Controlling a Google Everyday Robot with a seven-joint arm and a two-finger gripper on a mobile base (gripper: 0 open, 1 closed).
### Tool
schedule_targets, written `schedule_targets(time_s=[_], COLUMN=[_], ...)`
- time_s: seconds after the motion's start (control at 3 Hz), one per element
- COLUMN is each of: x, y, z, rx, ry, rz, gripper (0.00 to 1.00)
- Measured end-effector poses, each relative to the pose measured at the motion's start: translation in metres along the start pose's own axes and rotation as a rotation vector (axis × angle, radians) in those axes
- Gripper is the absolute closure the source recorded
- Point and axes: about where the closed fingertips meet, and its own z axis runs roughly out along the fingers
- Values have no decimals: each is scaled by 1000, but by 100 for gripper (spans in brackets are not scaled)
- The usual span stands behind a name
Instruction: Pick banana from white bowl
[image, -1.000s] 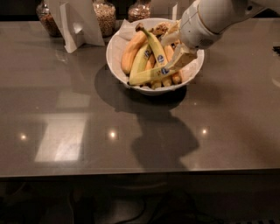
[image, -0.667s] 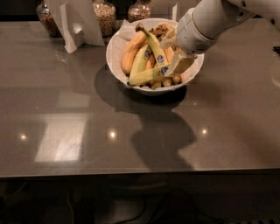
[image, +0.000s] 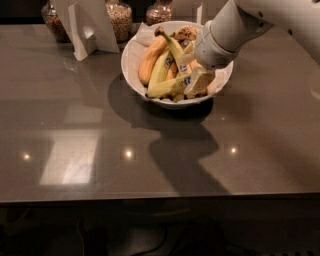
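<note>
The white bowl stands at the back middle of the dark table and holds several bananas. The banana is slender and pale yellow-green. Its long thin stem points up-left and a blue sticker sits near its middle. It lies across the pile, next to a plump orange-yellow banana on the left and a brown-spotted one at the back. My gripper reaches into the bowl from the upper right, down at the banana's lower end on the bowl's right side. My white arm hides the bowl's right rim.
Glass jars of grains stand behind the bowl at the table's back edge. A white card stand is to the left of the bowl. The dark glossy table stretches toward the front edge.
My gripper has sunk slightly lower among the bananas at the bowl's right side. The bowl and the bananas have hardly shifted.
</note>
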Motion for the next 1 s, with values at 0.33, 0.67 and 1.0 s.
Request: schedule_targets(time_s=[0.33,0.67,1.0], x=[-1,-5,-7], y=[1,2,5], z=[4,10,16], rx=[-7,-16,-26], ry=[-5,-14,-21], rz=[3,7,9], gripper=[44,50,58])
